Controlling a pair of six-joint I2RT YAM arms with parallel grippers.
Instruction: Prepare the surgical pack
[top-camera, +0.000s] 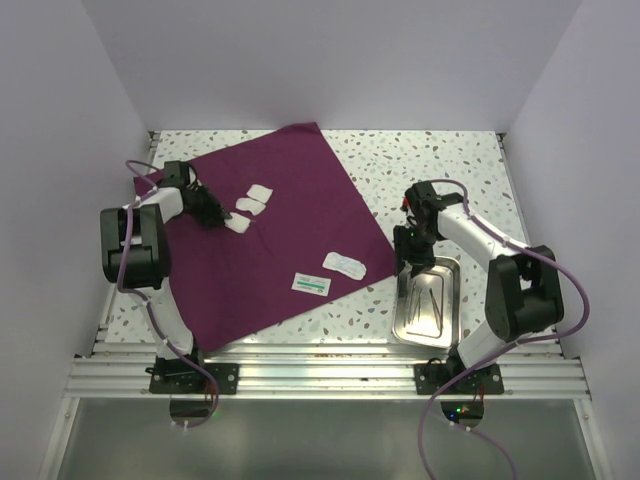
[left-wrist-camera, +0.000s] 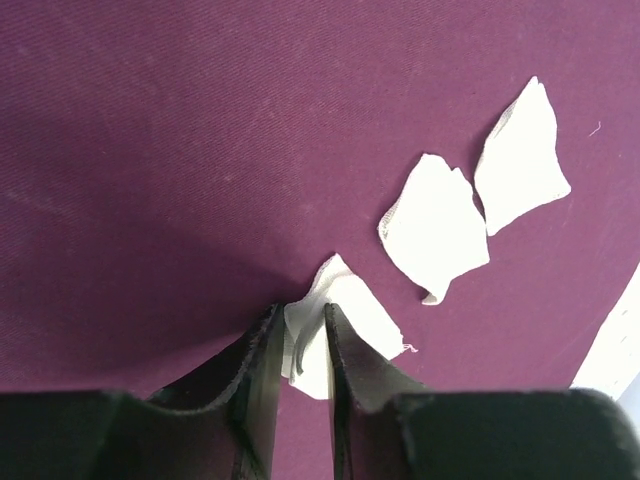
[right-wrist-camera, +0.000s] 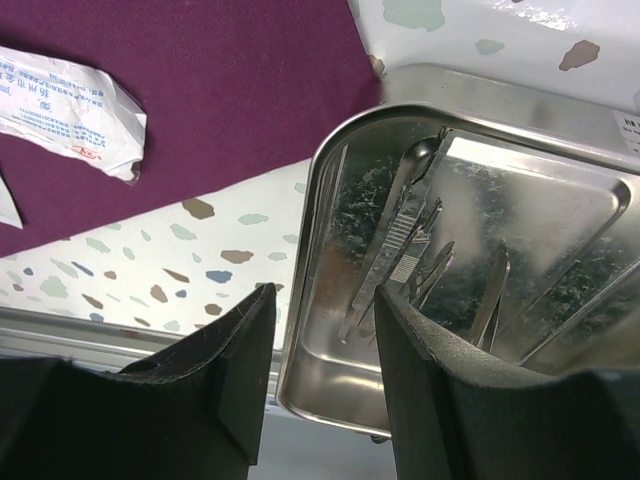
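Note:
The dark purple cloth (top-camera: 270, 240) lies spread flat on the table. Three white gauze pads lie on its far left part. My left gripper (top-camera: 218, 215) is part open at the nearest gauze pad (left-wrist-camera: 350, 305), straddling its edge at the cloth (left-wrist-camera: 150, 150); the other two gauze pads (left-wrist-camera: 435, 228) (left-wrist-camera: 522, 160) lie just beyond. The steel tray (top-camera: 448, 285) sits on the table right of the cloth, with thin metal instruments (right-wrist-camera: 400, 225) inside. My right gripper (right-wrist-camera: 325, 300) is open, its jaws on either side of the tray's left rim (right-wrist-camera: 312, 230).
Two small packets lie on the cloth's right part: a white one (top-camera: 343, 264), also in the right wrist view (right-wrist-camera: 70, 100), and a green-and-white one (top-camera: 311, 284). White walls close in the speckled table (top-camera: 430, 160). A metal rail (top-camera: 320, 375) runs along the near edge.

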